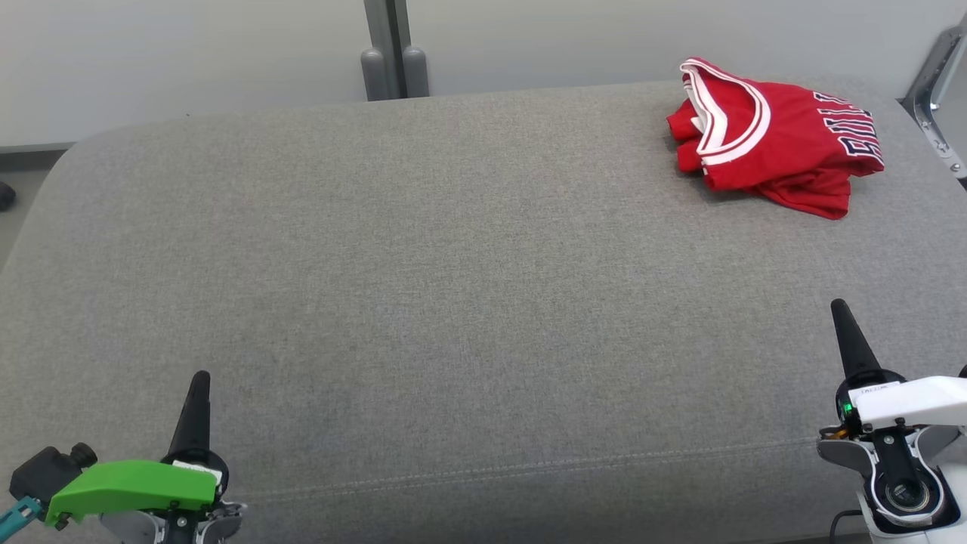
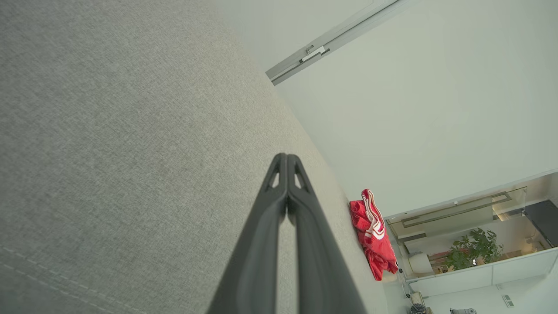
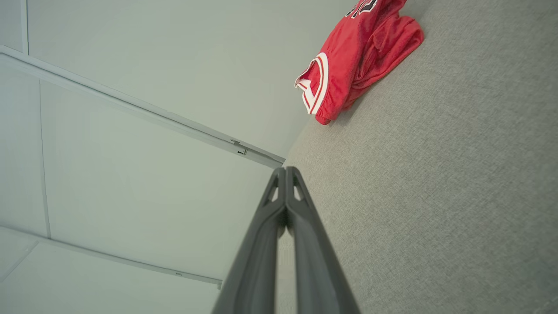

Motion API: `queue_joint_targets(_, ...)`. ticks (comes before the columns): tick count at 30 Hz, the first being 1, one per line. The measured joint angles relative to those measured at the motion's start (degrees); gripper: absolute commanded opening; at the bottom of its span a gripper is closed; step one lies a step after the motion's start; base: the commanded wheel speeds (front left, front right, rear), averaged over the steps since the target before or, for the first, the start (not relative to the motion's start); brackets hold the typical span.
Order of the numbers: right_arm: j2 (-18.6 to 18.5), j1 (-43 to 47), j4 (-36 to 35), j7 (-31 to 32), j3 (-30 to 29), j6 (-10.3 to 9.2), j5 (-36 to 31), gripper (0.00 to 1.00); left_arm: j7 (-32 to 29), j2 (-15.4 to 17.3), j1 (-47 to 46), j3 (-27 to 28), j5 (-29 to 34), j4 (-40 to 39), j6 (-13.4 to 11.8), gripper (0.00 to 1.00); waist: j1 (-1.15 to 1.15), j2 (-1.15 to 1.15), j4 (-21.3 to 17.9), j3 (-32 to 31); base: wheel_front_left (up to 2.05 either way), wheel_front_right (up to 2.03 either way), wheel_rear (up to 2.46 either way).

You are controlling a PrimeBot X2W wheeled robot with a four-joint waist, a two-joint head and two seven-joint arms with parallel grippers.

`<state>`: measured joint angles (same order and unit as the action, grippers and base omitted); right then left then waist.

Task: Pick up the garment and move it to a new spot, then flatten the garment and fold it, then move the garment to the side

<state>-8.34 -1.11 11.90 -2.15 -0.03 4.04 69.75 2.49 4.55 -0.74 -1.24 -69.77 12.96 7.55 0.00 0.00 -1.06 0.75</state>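
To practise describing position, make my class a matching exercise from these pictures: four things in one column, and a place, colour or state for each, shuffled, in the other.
Places as in the head view.

1 jersey
2 left gripper
3 right gripper
4 cushion

a grey, under everything
b near left, shut
c far right, red, folded
d near right, shut

Pairs: 1-c, 2-b, 3-d, 4-a

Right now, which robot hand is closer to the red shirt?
Right. The right gripper is near the robot on the same side as the red shirt; the left gripper is at the opposite near corner.
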Motion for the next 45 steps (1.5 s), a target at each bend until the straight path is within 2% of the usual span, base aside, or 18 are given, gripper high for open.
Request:
queue_joint_targets(34, 4.7, -2.0, 3.7, 6.5, -5.5, 2.5, 21.9, 0.0, -6.5, -0.6, -1.9, 3.1, -22.5, 2.8, 0.0, 0.0, 0.0, 0.0, 1.0, -0.6, 0.0, 0.0, 0.0)
queue_joint_targets(45, 4.9, -2.0, 4.1, 7.0, -5.9, 2.69, 23.1, 0.0, -6.8, -0.7, -2.5, 3.2, -23.5, 3.0, 0.0, 0.0, 0.0, 0.0, 1.1, -0.6, 0.0, 0.0, 0.0)
